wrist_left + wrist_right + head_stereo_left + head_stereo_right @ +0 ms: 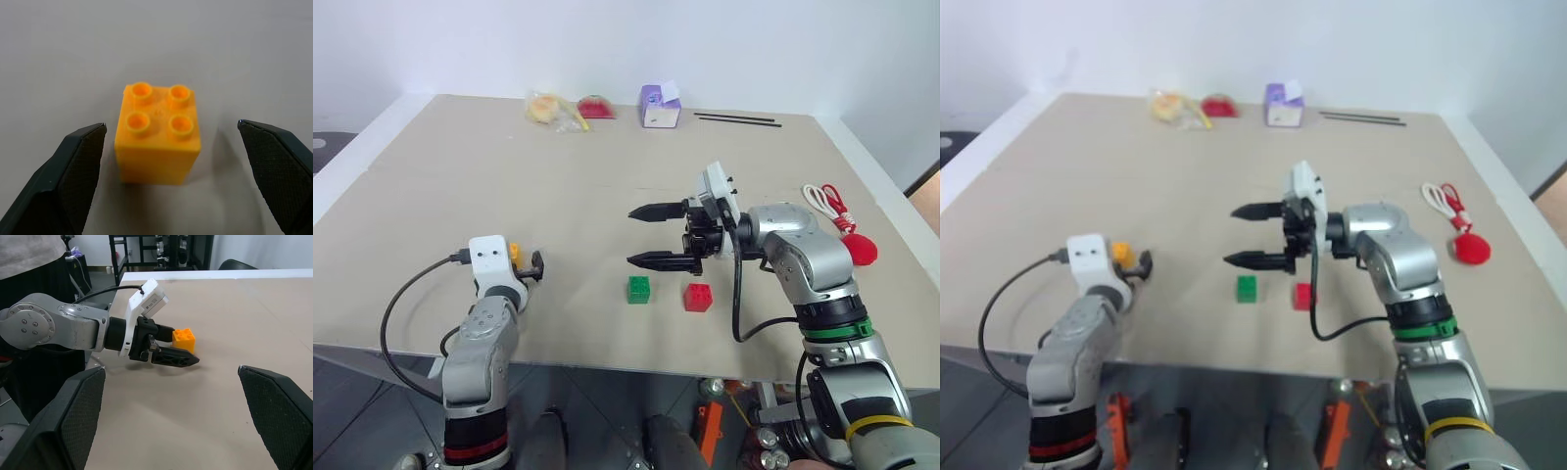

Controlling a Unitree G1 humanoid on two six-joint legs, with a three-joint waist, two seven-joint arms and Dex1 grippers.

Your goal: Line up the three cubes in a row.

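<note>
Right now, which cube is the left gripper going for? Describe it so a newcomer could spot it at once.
Start at the tan table, on the robot's left side near the front edge, where the left gripper stands open. Between its black fingers sits the yellow-orange cube, studs up, not yet gripped. It is alone there; the green cube and red cube lie together under the right gripper.

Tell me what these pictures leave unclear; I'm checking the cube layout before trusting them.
- Yellow cube: in the head views, mostly hidden behind the left gripper.
- Red cube: in the right eye view, partly covered by the right arm's cable.
- Wrapped items at the table's far edge: too small to identify.
- Green cube: studs blurred in the right eye view.
</note>
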